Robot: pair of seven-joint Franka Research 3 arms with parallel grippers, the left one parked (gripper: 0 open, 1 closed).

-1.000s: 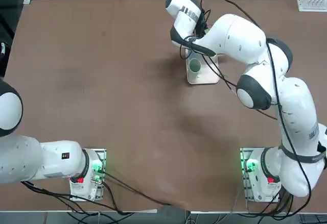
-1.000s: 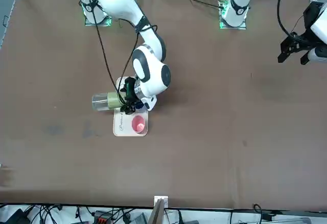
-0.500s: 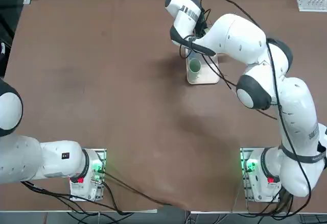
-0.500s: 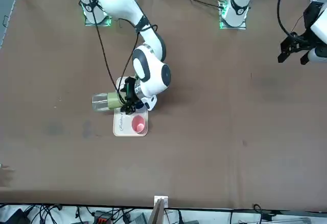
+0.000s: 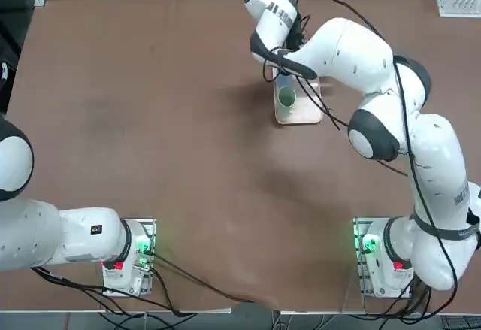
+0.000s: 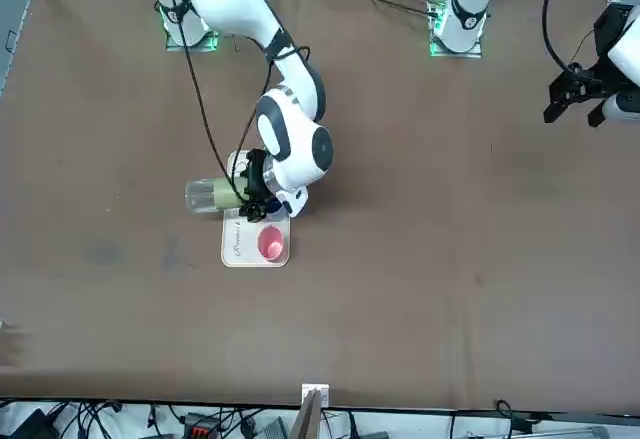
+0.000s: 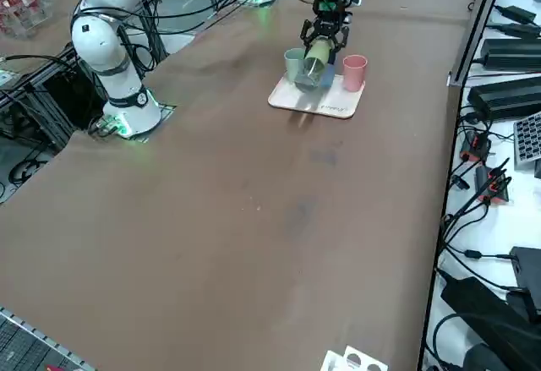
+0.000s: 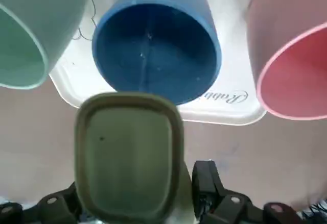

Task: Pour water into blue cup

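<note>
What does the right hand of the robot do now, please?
Right hand: closed on the green bottle, holding it tilted near the blue cup.

- Top view: overhead, looking down the robot's way, arm bases along its bottom.
- Front view: across the table, facing the robot.
- Right side view: raised at the robot's right, looking diagonally down.
- Right wrist view: closest, facing the cups.
- Top and front views share the tabletop [image 5: 188, 157].
</note>
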